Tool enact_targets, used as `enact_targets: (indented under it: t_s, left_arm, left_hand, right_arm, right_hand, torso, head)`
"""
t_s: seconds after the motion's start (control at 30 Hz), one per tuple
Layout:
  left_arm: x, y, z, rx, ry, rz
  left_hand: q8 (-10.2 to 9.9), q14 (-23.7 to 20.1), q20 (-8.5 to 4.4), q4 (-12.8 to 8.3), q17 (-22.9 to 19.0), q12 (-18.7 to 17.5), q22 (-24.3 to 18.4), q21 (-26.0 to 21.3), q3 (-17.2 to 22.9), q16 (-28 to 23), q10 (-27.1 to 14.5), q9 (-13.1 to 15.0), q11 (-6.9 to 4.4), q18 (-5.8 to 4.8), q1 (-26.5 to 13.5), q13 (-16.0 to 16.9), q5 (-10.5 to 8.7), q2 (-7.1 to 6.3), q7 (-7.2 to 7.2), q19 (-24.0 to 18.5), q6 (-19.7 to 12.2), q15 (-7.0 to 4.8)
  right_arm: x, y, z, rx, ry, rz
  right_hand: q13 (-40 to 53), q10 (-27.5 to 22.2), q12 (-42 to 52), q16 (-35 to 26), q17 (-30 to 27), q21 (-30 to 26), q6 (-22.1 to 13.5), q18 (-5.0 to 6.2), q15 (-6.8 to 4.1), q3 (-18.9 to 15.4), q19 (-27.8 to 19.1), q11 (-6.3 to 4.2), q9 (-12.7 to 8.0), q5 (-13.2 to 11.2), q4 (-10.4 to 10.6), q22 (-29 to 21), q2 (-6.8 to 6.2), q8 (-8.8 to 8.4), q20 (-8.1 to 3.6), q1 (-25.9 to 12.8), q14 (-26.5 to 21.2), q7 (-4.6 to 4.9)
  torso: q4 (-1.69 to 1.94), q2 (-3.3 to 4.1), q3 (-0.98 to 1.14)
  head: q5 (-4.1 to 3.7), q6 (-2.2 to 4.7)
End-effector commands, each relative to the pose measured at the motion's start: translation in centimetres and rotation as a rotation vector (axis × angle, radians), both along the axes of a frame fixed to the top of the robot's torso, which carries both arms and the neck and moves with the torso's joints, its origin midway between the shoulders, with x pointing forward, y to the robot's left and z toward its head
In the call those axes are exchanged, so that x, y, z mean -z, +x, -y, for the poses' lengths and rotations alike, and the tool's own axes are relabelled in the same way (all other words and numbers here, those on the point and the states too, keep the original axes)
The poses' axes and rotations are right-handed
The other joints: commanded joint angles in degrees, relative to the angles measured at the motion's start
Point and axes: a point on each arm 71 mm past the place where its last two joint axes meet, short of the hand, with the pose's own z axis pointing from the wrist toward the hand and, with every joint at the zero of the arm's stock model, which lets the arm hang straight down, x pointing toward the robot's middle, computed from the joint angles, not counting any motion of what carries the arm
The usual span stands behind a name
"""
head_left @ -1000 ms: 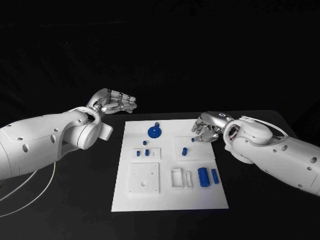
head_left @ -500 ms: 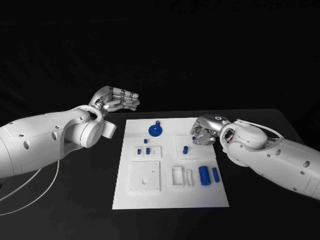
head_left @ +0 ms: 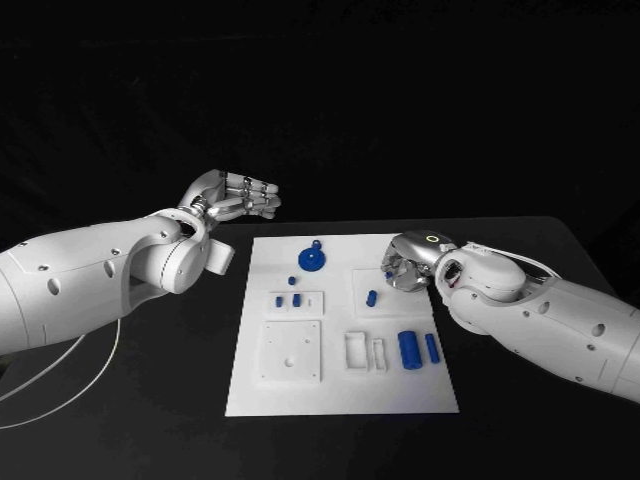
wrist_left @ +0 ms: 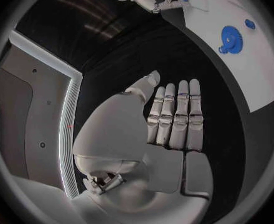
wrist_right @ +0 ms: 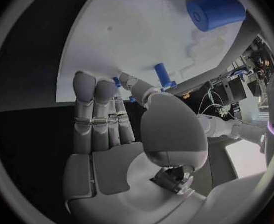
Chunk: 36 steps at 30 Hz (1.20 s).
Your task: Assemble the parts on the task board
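The white task board (head_left: 342,385) lies mid-table. A blue gear (head_left: 309,262) sits near its far edge, also seen as the gear (wrist_left: 230,37) in the left wrist view. Small blue pegs (head_left: 286,301) stand left of centre, and one peg (head_left: 371,297) stands right of them. Two blue cylinders (head_left: 408,351) lie at the right. My right hand (head_left: 407,266) hangs over the board's far right edge. Its thumb (wrist_right: 132,86) and a finger are around a small blue peg (wrist_right: 116,81), mostly hidden. My left hand (head_left: 241,198) floats beyond the far left corner, fingers straight (wrist_left: 174,117), holding nothing.
White block-shaped fixtures (head_left: 290,352) and a slotted holder (head_left: 356,353) sit on the board's near half. Black table (head_left: 190,400) surrounds the board on all sides. A white cable (head_left: 61,400) trails under my left arm.
My right hand has moved left and down over the board's far right part, closing onto the small peg there. The left hand has barely drifted.
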Motion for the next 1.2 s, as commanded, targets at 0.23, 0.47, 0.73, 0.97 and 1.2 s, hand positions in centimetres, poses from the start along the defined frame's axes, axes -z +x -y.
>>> enact_targets:
  t_s: [0.23, 0.47, 0.73, 0.97, 1.2]
  left_arm:
    - [-0.3, 0.1, 0.1, -0.004, -0.022, 0.01]
    - [-0.2, 0.2, 0.2, -0.007, -0.024, 0.008]
    - [-0.2, 0.3, 0.1, -0.01, -0.023, 0.006]
    - [-0.2, 0.4, -0.3, -0.018, -0.02, 0.005]
    - [-0.1, 0.9, -1.0, -0.037, -0.012, 0.009]
  left_hand:
    - [-0.2, 0.8, 0.01, -0.2, 0.0, 0.2, 0.0, 0.4, -0.5, -0.2, -1.1, 0.0, 0.31, 0.64, 0.6, -0.1, 0.24, 0.19, 0.46, 0.8, -0.2, -0.16]
    - [-0.2, 0.9, 0.01, -0.1, 0.0, 0.2, 0.2, 0.4, -0.7, -0.3, -1.1, 0.0, 0.31, 0.67, 0.7, -0.1, 0.26, 0.36, 0.47, 0.8, -0.2, -0.16]
    - [-0.2, 0.9, 0.01, -0.1, 0.0, 0.2, 0.2, 0.4, -0.7, -0.3, -1.1, 0.0, 0.31, 0.67, 0.7, -0.1, 0.26, 0.36, 0.47, 0.8, -0.2, -0.16]
    - [-0.2, 0.8, 0.0, -0.2, 0.0, 0.2, 0.4, 0.5, -0.8, -0.3, -1.1, 0.0, 0.31, 0.7, 0.9, -0.1, 0.25, 0.47, 0.46, 0.8, -0.2, -0.17]
    - [-0.2, 0.8, 0.0, -0.2, 0.0, 0.2, 0.4, 0.5, -0.8, -0.3, -1.1, 0.0, 0.31, 0.7, 0.9, -0.1, 0.25, 0.47, 0.46, 0.8, -0.2, -0.17]
  right_arm:
    - [0.7, -0.1, 0.0, 0.013, -0.036, 0.0]
    - [0.9, -0.2, -0.2, 0.023, -0.045, -0.006]
    - [0.8, -0.3, -0.5, 0.03, -0.044, 0.01]
    - [0.6, -0.2, -0.4, 0.05, -0.03, 0.04]
    - [0.3, -0.3, 0.0, 0.059, -0.012, 0.053]
  right_hand:
    - [0.4, 4.0, -0.1, 0.9, -0.5, 1.1, 3.1, -0.77, -1.49, 1.7, 0.7, -1.4, 0.3, -2.7, 0.0, 1.9, 2.06, 0.26, -1.08, 1.0, 0.3, -0.65]
    - [0.4, 5.0, -0.2, 1.2, -1.6, 0.8, 4.5, -1.39, -1.88, 1.4, 0.8, -1.83, 0.5, -3.1, 0.2, 3.0, 2.55, 0.16, -1.62, 0.2, 0.3, -1.08]
    - [0.6, 6.2, -0.2, 1.7, -2.4, 0.4, 5.7, -1.5, -2.05, 3.7, 0.9, -2.01, 0.7, -1.2, -1.2, 4.3, 3.06, 0.18, -1.8, 0.2, 0.1, -1.23]
    - [0.6, 6.9, -0.2, 2.1, -3.2, 0.2, 6.5, -1.54, -2.31, 4.5, 1.1, -2.21, 0.9, -0.6, -1.8, 5.8, 3.06, 0.18, -2.05, -0.4, 0.0, -1.45]
    - [0.5, 7.2, -0.2, 2.3, -3.8, -0.4, 6.7, -1.59, -2.39, 5.5, 1.3, -2.25, 1.0, -2.5, -2.1, 6.8, 3.32, 0.16, -2.15, -0.5, -0.1, -1.52]
  torso:
    - [-0.06, -0.07, -0.02]
    - [-0.08, -0.05, 0.02]
    - [-0.11, -0.08, 0.04]
    - [-0.1, -0.08, 0.01]
    - [-0.06, -0.13, 0.02]
  head:
    - [0.25, 0.15]
    - [0.29, -0.13]
    - [0.27, -0.14]
    - [0.18, -0.03]
    - [0.25, -0.08]
